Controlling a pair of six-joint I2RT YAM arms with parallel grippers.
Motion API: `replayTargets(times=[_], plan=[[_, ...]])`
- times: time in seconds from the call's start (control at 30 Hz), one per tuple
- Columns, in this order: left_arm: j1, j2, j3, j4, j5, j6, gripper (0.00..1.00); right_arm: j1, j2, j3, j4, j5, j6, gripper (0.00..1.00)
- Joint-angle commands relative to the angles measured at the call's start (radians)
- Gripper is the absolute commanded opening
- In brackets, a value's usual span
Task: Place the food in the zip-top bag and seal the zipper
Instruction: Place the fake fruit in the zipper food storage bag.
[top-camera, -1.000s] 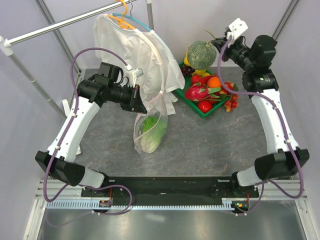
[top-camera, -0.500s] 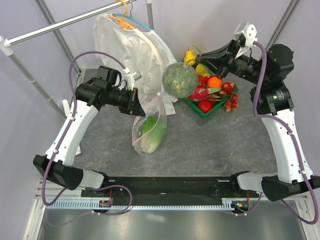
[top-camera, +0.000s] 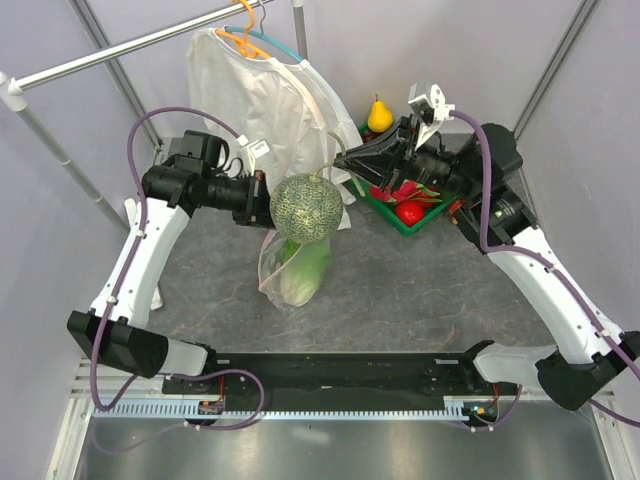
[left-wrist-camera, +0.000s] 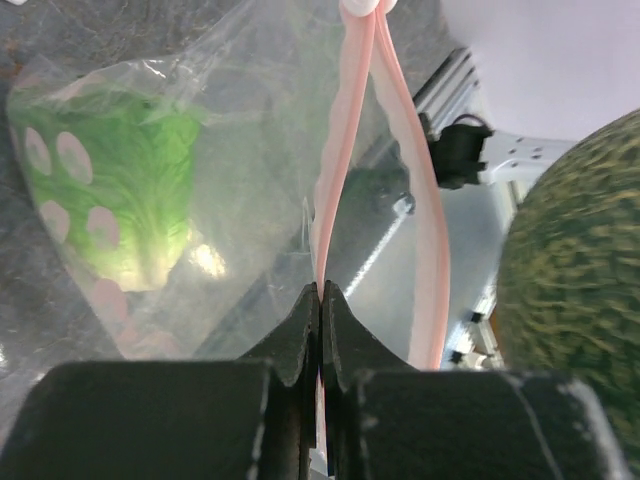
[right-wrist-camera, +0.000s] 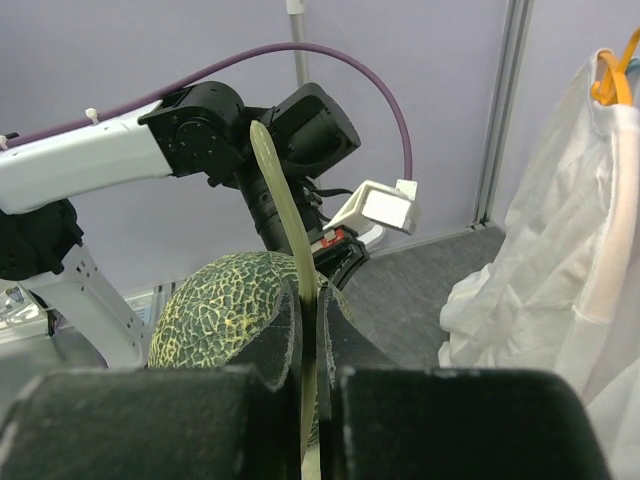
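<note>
A netted grey-green melon (top-camera: 307, 207) hangs by its pale stem (right-wrist-camera: 280, 200), and my right gripper (top-camera: 340, 162) is shut on that stem. It hovers just above the mouth of the clear zip-top bag (top-camera: 285, 280), which holds leafy green lettuce (top-camera: 306, 268). My left gripper (top-camera: 262, 195) is shut on one side of the pink zipper (left-wrist-camera: 345, 130) and holds the bag up off the table. In the left wrist view the zipper's two strips are spread apart, with the lettuce (left-wrist-camera: 130, 170) below left and the melon (left-wrist-camera: 580, 290) at the right edge.
A green tray (top-camera: 390, 217) of red and other fruit sits at the back right, partly behind my right arm. A yellow pear (top-camera: 379, 115) stands in the back of it. A white shirt (top-camera: 265, 100) hangs on a hanger from the metal rail, right behind the bag.
My right arm has swung left from the tray, carrying the melon by its stem to just over the bag's mouth. The left gripper has kept hold of the bag.
</note>
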Motion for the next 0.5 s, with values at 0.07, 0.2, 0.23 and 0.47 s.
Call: replayTargets(times=[0.07,0.2,0.23,0.47], plan=[[0.049,0.024,-0.030,0.041,0.200,-0.068,0.02,0.079,-0.041,-0.127,0.198,0.156,0.029,0.00],[0.051,0.026,-0.052,0.051,0.206,-0.081,0.02,0.120,-0.024,-0.154,0.229,0.224,0.046,0.00],[0.052,0.024,-0.058,0.053,0.200,-0.087,0.02,0.125,-0.025,-0.152,0.234,0.234,0.052,0.00],[0.055,0.013,-0.163,0.113,0.233,-0.173,0.02,0.149,-0.021,-0.097,0.265,0.282,0.122,0.00]])
